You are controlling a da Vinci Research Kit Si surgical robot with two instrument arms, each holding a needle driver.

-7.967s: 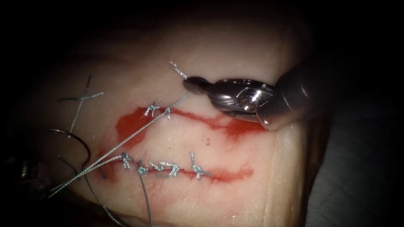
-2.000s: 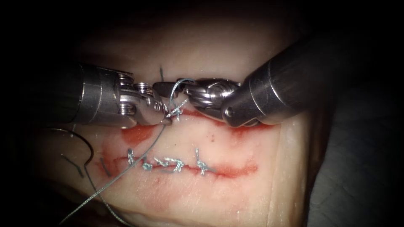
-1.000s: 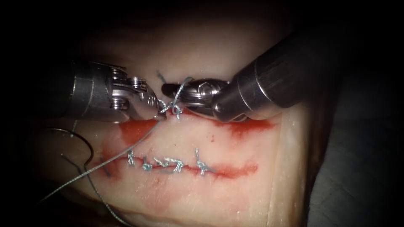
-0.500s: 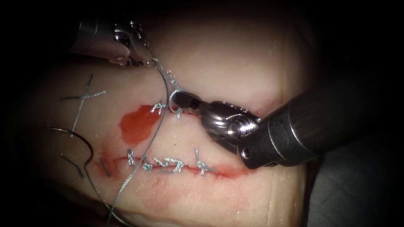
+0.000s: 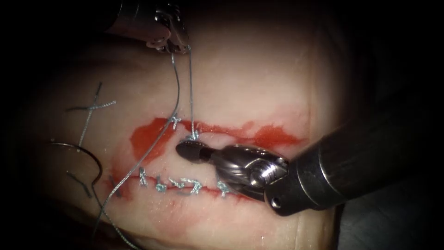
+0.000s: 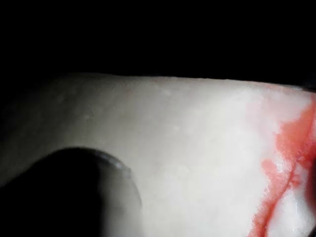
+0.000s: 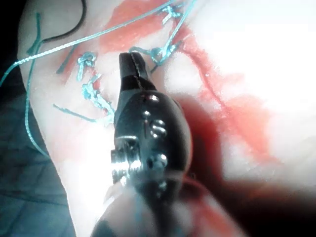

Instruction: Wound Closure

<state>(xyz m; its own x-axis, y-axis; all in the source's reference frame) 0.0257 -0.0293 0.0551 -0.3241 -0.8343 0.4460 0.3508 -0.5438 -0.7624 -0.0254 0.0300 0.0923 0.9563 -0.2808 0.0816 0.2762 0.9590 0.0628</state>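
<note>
your tissue point(image 5: 259, 74) takes up most of the endoscope view, a pale slab with two cuts running across it. red fluid point(image 5: 273, 135) lies along the upper cut point(image 5: 222, 130) and pools at its left end; the lower cut point(image 5: 185, 185) carries a row of knotted stitches point(image 5: 180, 184).

your right tool point(image 5: 185, 150) comes in from the right on its dark shaft and lies low over the tissue between the two cuts, its tip just below the knot point(image 5: 193, 135) on the upper cut. its jaws are closed together; in the right wrist view the right tool point(image 7: 132, 63) shows only a thin seam between them, and the short tail of the thread is in their grip. the knot point(image 7: 159, 52) sits just beside that tip.

your left tool point(image 5: 178, 45) is at the far edge of the tissue, above the upper cut, and its jaws are clamped on the thread point(image 5: 190, 88). one strand runs straight from the jaws to the knot and looks taut; a second strand curves from the jaws, crosses the left end of the upper cut and trails off toward the near edge of the tissue.

your needle point(image 5: 85, 155) lies free on the tissue at the left, well apart from both tools, its curve lying on the surface. loose cut ends of thread point(image 5: 92, 107) lie above it.
</note>
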